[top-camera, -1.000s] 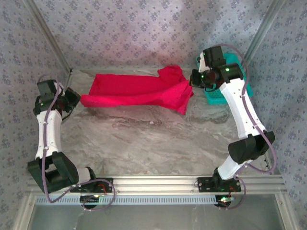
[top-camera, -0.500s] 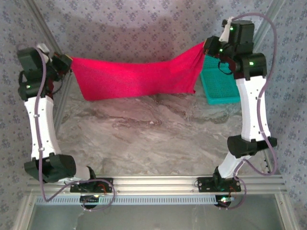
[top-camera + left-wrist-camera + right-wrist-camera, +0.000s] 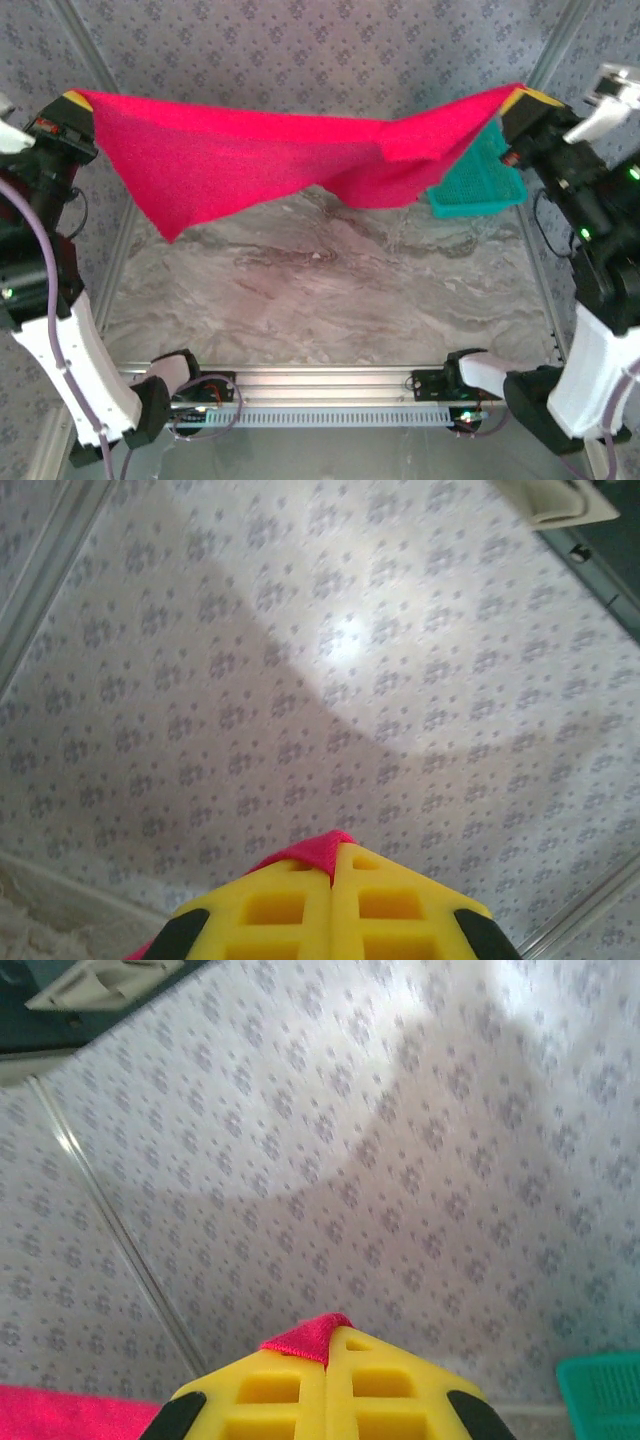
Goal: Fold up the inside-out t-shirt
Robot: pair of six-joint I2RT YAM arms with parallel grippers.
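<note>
The bright red t-shirt (image 3: pixel 270 155) hangs stretched in the air between both arms, high above the marble table (image 3: pixel 320 290), sagging in the middle with a loose corner drooping at lower left. My left gripper (image 3: pixel 80 102) is shut on its left end; a red cloth tip (image 3: pixel 312 852) pokes out between the closed yellow fingers (image 3: pixel 270 910). My right gripper (image 3: pixel 518 97) is shut on the right end, with a red hem (image 3: pixel 305 1338) pinched between its yellow fingers (image 3: pixel 385 1385). The neck tag is hidden.
A teal mesh basket (image 3: pixel 478 178) sits at the back right of the table, partly behind the hanging cloth; its corner (image 3: pixel 600 1392) shows in the right wrist view. Patterned walls enclose the back and sides, with metal frame posts (image 3: pixel 95 50) in the corners.
Both arms have risen and spread apart, lifting the t-shirt from low over the table into a taut span held high in the air.
</note>
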